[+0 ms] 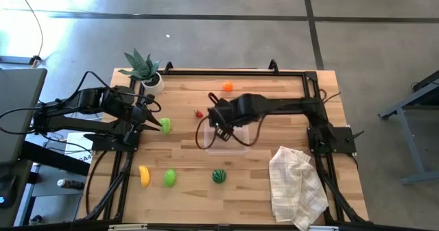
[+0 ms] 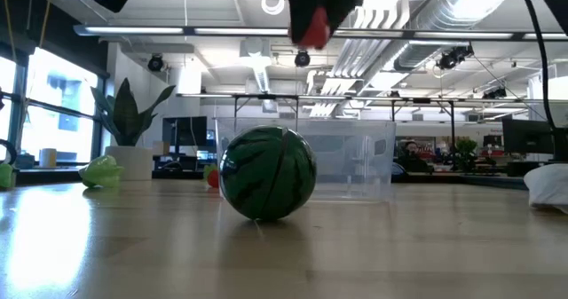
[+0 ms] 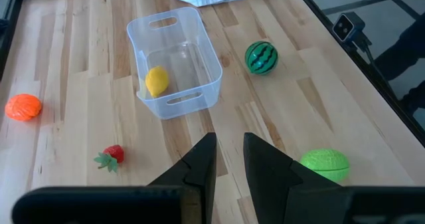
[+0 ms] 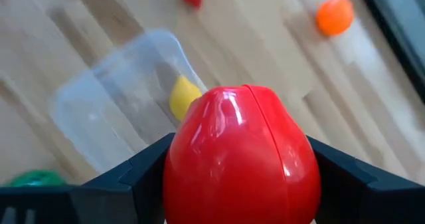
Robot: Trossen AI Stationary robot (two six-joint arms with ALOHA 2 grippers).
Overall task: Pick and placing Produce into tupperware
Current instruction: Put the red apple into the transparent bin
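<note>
The table (image 1: 274, 183) is wood. A white cloth (image 1: 296, 185) lies near the tub's right side. The clear tub (image 3: 174, 61) sits in the middle of the table, and a lemon (image 3: 156, 81) lies inside it.

The right gripper (image 1: 221, 123) hangs right over the tub. Its fingers are spread wide around a big red pepper (image 4: 242, 159) and hold it tight.

The left gripper (image 3: 229, 163) waits well to the left of the tub. Its fingers are almost closed, with a thin gap between them, and they hold nothing. A green piece (image 1: 165, 125) lies just beside it; it may touch the tips, but that is hard to see.

A plant (image 1: 143, 69) stands far back and left of the tub.

The watermelon (image 1: 219, 175) sits in front of the tub. Another green piece (image 1: 169, 177) and a banana (image 1: 144, 175) lie left of that. An orange (image 1: 227, 87) lies behind the tub. A tiny strawberry (image 1: 199, 113) lies near the tub's back left corner.
</note>
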